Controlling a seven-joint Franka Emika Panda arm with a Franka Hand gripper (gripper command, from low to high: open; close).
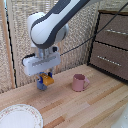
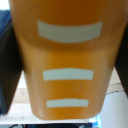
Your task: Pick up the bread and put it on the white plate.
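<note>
**Toast held in the clamp above the worktable**

Exterior view. The clamp (image 1: pixel 44 80), a white boxy unit on a thick white arm (image 1: pixel 47 27), hangs over the far part of the worktable (image 1: pixel 75 107). Its short blue fingers (image 1: pixel 40 82) are closed narrowly on the toast (image 1: pixel 47 79), a small orange-yellow block that sits tilted between them; its low edge is well off the wood. The pink mug (image 1: pixel 78 82), a smooth cylinder with its handle toward the exterior view's right, stands apart from the clamp on that side, with bare planks between them. The plate (image 1: pixel 19 117), round, white, with a faint speckled rim, lies at the near corner on the exterior view's left, cut by the frame edge and well apart from the clamp. Open plank surface with visible grain runs between clamp and plate and across the near middle of the table. Behind the table hangs a woven reed screen (image 1: pixel 20 22); a dark wooden drawer unit (image 1: pixel 111 42) with pale bar handles stands at the table's far edge on the exterior view's right.

Wrist view. The toast (image 2: pixel 67 60) fills nearly the whole frame: a glossy orange face with three pale horizontal bars and a rounded end. Dark finger surfaces (image 2: pixel 9 70) flank it on both sides, touching it. A strip of pale wood (image 2: pixel 22 97) shows beside it.
</note>
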